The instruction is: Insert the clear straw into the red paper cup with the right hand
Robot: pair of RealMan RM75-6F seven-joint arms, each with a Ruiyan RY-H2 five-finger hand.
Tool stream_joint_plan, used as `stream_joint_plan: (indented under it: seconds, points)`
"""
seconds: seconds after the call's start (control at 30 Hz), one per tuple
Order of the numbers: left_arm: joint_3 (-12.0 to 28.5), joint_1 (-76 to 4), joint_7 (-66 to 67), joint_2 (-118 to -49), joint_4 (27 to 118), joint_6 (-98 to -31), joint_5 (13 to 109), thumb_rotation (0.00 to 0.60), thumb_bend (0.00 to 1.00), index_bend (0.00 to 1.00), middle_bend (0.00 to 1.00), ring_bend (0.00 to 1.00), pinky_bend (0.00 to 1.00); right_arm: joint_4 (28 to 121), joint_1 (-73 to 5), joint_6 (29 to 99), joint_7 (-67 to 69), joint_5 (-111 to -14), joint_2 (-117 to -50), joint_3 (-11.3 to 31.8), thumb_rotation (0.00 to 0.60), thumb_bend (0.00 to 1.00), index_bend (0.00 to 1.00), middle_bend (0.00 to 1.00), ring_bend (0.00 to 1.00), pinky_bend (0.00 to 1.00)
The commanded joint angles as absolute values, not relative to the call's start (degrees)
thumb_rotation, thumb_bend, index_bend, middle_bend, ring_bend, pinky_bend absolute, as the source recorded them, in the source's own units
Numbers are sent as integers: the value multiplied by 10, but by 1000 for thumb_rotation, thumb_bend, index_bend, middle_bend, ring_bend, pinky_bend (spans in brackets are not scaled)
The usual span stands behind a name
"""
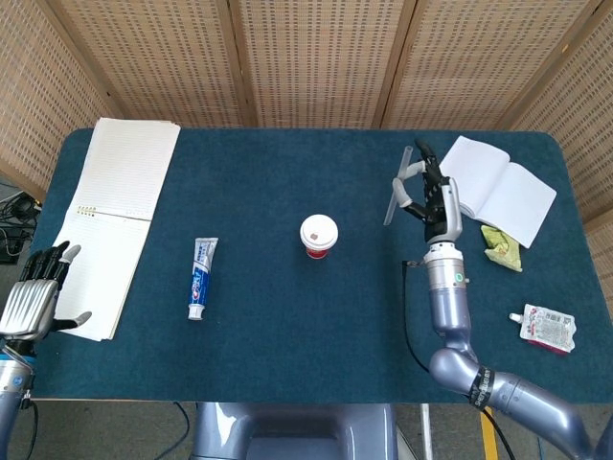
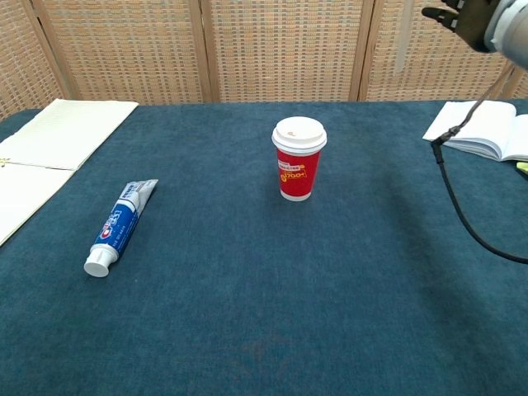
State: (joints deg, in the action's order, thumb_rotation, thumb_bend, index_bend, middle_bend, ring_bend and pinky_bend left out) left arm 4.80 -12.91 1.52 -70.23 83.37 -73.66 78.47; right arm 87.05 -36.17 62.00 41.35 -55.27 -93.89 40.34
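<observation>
The red paper cup (image 1: 318,236) with a white lid stands upright at the table's middle, also plain in the chest view (image 2: 299,170). My right hand (image 1: 430,195) is raised to the right of the cup and a little beyond it, and it grips the clear straw (image 1: 395,196), which runs nearly upright. In the chest view only part of that hand (image 2: 477,16) shows at the top right, with the straw (image 2: 402,37) faint beside it, high above the cup's lid. My left hand (image 1: 35,302) hangs at the table's left edge, fingers apart, holding nothing.
A blue toothpaste tube (image 1: 201,276) lies left of the cup. A large notepad (image 1: 110,216) covers the far left. An open booklet (image 1: 490,189), a green crumpled scrap (image 1: 504,247) and a white packet (image 1: 549,327) lie at the right. A black cable (image 2: 462,206) dangles from my right arm.
</observation>
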Motion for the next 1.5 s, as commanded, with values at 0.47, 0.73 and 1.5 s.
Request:
stream_joint_plan:
  seconds: [0.47, 0.73, 1.5]
  points:
    - [46, -137, 27, -704, 833, -716, 771, 600, 130, 0, 0, 0, 0, 743, -425, 631, 468, -565, -1035, 404, 600, 550, 634, 183, 0, 0]
    - [49, -137, 26, -701, 833, -711, 758, 600, 130, 0, 0, 0, 0, 744, -439, 626, 460, -560, -1060, 395, 600, 550, 628, 183, 0, 0]
    - [48, -137, 25, -695, 840, -714, 758, 600, 130, 0, 0, 0, 0, 692, -474, 614, 451, -565, -1116, 392, 600, 546, 628, 183, 0, 0]
